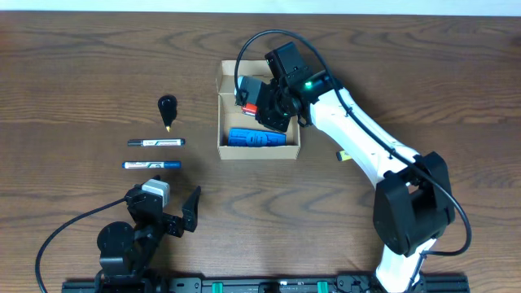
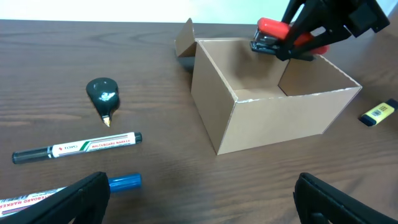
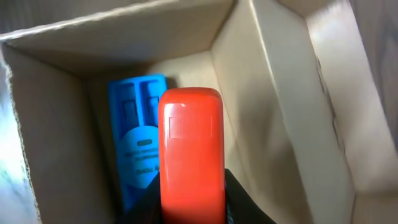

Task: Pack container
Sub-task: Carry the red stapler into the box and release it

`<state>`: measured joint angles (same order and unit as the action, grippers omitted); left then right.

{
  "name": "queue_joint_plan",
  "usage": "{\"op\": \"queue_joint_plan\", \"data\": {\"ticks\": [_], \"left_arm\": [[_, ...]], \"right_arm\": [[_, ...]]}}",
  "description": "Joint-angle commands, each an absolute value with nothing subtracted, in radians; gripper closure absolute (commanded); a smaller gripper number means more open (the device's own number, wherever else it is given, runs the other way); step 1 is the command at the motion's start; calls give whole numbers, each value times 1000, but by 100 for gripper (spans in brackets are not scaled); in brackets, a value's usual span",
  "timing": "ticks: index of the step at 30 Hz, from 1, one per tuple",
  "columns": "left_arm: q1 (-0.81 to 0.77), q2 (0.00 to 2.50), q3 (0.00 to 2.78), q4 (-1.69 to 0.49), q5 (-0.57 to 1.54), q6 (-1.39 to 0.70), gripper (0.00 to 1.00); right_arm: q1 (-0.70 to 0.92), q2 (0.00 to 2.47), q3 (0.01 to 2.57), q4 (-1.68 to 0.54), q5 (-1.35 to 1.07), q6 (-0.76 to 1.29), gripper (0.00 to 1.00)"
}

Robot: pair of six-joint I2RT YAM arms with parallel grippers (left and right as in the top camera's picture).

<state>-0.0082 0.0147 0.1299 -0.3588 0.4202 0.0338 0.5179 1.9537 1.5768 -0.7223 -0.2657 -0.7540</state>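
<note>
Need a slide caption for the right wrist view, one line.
Right gripper holds a red stapler over the open cardboard box, a blue plastic case lying inside.

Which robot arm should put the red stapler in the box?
The right arm. The right gripper holds the red stapler just over the open box. The left gripper is open and empty, near the blue marker.
</note>
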Motion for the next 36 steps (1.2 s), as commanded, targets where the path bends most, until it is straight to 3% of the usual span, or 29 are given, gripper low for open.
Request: {"op": "queue_joint_plan", "data": {"ticks": [1, 12, 36], "left_arm": [[-6, 6, 109, -361, 438, 34, 5], [-6, 6, 109, -361, 438, 34, 5], [-6, 6, 109, -361, 438, 34, 4]], "right_arm": [[504, 1970, 1584, -706, -369, -905, 89], [495, 2023, 1584, -619, -427, -1037, 92], [512, 2141, 1584, -434, -445, -942, 80]]}}
